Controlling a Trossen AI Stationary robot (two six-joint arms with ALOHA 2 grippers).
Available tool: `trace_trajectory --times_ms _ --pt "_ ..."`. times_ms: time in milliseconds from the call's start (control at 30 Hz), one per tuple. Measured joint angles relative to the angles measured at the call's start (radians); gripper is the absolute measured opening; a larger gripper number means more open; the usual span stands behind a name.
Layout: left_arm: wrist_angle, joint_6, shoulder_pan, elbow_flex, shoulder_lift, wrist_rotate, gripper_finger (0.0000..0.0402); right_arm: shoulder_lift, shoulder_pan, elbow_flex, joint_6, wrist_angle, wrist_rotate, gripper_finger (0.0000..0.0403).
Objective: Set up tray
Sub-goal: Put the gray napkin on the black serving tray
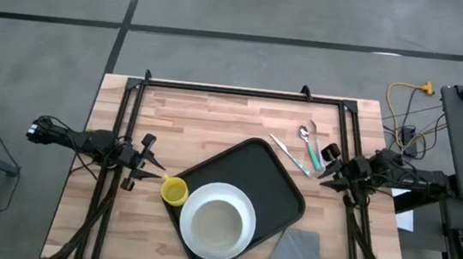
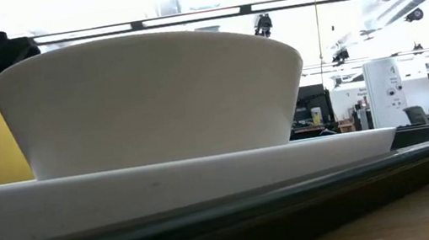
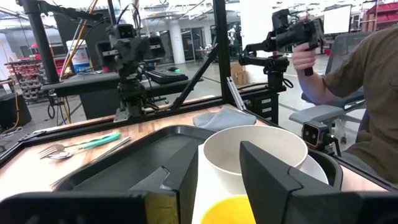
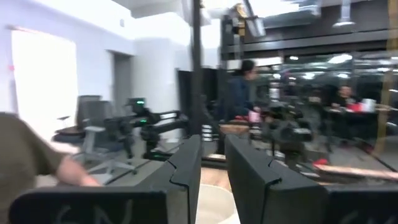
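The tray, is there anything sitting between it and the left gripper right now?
No. A yellow cup stands on the tray at the corner nearest the left gripper, directly ahead of its open fingers. The tray also carries a white plate with a white bowl.

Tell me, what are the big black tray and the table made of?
The tray looks like matte black plastic: smooth, dull, with moulded rounded corners. The table looks like wood: pale planks with visible grain and seams.
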Motion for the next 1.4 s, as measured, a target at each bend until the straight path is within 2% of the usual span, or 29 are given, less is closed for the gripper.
trace_trajectory --times_ms 133,400,533,667,933,1200,1400 --pt "0.0 0.0 0.0 0.0 0.0 0.0 0.0104 0.024 0.0 0.051 0.002 -0.049 -0.083 0.0068" --pt "0.0 0.0 0.0 0.0 0.0 0.0 0.0104 0.108 0.0 0.159 0.03 -0.212 -0.105 0.0068" --pt "0.0 0.0 0.0 0.0 0.0 0.0 0.0104 0.142 0.0 0.181 -0.068 -0.26 -0.188 0.0068" --pt "0.0 0.0 0.0 0.0 0.0 0.0 0.0104 0.166 0.0 0.175 -0.032 -0.264 -0.19 0.0068" --pt "0.0 0.0 0.0 0.0 0.0 0.0 0.0104 0.23 0.0 0.159 0.138 -0.267 -0.195 0.0068" --pt "0.0 0.0 0.0 0.0 0.0 0.0 0.0104 0.295 0.03 0.159 0.087 -0.26 -0.198 0.0068" --pt "0.0 0.0 0.0 0.0 0.0 0.0 0.0104 0.361 0.122 0.161 0.085 -0.203 -0.194 0.0068"
